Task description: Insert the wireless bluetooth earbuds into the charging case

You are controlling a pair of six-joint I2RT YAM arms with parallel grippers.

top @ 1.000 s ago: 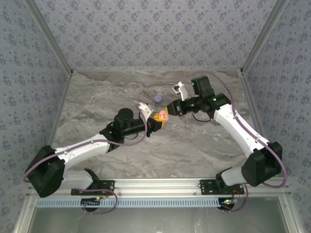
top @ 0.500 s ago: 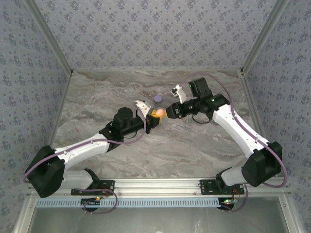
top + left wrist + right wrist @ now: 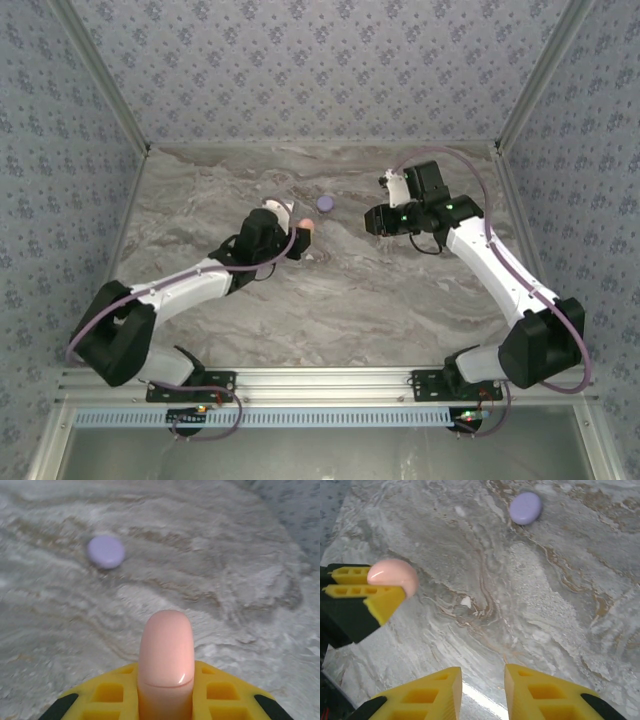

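Gripping closed pink charging case (image 3: 166, 650) in left gripper (image 3: 166, 692); right gripper (image 3: 482, 687) partly open, empty, facing it, apart. Should lower closed case and set it down on table, right gripper staying clear. Farther back, lavender case (image 3: 105, 551) flat on marble table (image 3: 235, 580).

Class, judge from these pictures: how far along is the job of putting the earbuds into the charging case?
Done, apparently: the pink case looks closed along its seam; its contents are hidden. In hand: the left claw grips that case. Left: the right claw hangs open and empty, and the lavender case lies on the table, apart from both claws.
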